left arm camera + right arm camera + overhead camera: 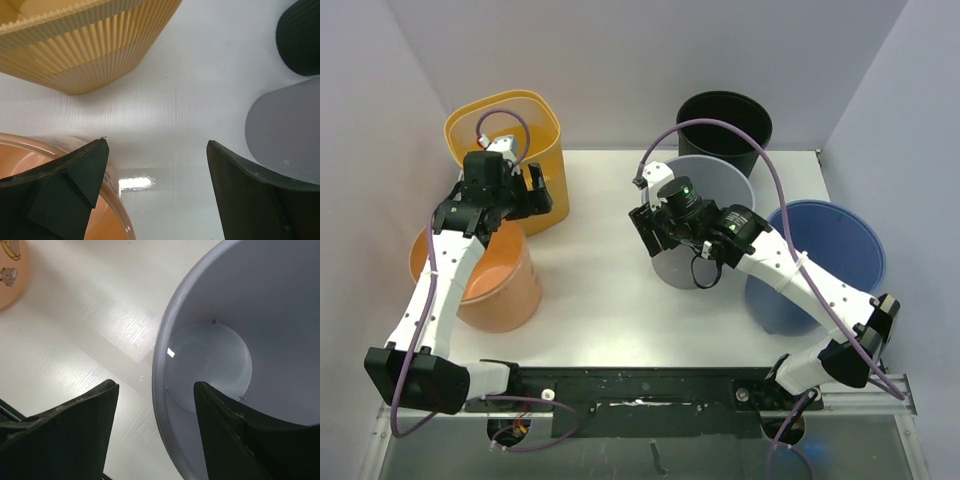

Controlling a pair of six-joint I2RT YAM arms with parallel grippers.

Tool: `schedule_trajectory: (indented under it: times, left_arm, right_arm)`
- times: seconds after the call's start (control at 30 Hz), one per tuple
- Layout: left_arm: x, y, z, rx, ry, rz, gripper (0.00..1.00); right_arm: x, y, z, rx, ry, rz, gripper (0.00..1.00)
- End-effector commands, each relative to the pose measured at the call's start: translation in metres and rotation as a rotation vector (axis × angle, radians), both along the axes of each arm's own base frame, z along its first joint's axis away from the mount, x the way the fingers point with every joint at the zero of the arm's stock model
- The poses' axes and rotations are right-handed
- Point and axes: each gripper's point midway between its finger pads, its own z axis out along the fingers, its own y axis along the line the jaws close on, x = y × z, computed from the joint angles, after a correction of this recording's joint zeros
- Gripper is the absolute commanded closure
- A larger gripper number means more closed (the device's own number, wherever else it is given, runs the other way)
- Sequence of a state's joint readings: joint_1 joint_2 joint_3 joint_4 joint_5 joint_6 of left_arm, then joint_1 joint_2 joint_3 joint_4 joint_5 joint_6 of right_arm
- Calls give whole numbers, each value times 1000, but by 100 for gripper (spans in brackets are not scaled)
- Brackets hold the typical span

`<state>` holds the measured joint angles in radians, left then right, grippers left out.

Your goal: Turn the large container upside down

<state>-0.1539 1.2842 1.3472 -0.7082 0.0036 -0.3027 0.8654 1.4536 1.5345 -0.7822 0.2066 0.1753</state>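
Observation:
A pale grey container [712, 178] stands mid-table with its mouth up; the right wrist view looks into it [240, 300]. My right gripper [648, 232] is open and straddles its near-left rim [156, 385], one finger outside and one inside, not closed on it. My left gripper [535, 190] is open and empty, between a yellow ribbed bin [505, 125] and an orange translucent bucket [495, 285]. In the left wrist view, my left gripper [157, 144] hangs over bare table, its left finger above the orange bucket's rim [20, 155].
A black pot [723, 120] stands at the back, a blue bucket [830, 250] at the right under my right arm. The yellow bin [85, 55], black pot [300, 35] and grey container [285, 130] show in the left wrist view. White walls close in the table.

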Motion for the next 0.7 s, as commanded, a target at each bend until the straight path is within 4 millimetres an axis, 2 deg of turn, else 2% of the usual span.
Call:
schedule_trajectory:
  times: [0.0, 0.1, 0.23, 0.43, 0.53, 0.67]
  left_arm:
    - [-1, -20, 75, -123, -190, -74, 20]
    - [5, -39, 85, -215, -209, -116, 20]
    - [16, -47, 93, -280, -233, -105, 20]
    - [33, -49, 124, -353, -296, -53, 20]
    - [33, -39, 139, -334, -331, -10, 20]
    - [27, -35, 159, -338, -389, 4, 20]
  right_arm:
    - [11, -2, -3, 1, -21, -73, 45]
    - [14, 9, -6, 32, -7, -69, 69]
    - [21, 39, 12, 171, -16, -51, 99]
    - [27, 102, 83, 527, -81, 75, 100]
    - [26, 116, 114, 690, -114, 116, 100]
    - [19, 124, 138, 911, -101, 179, 100]
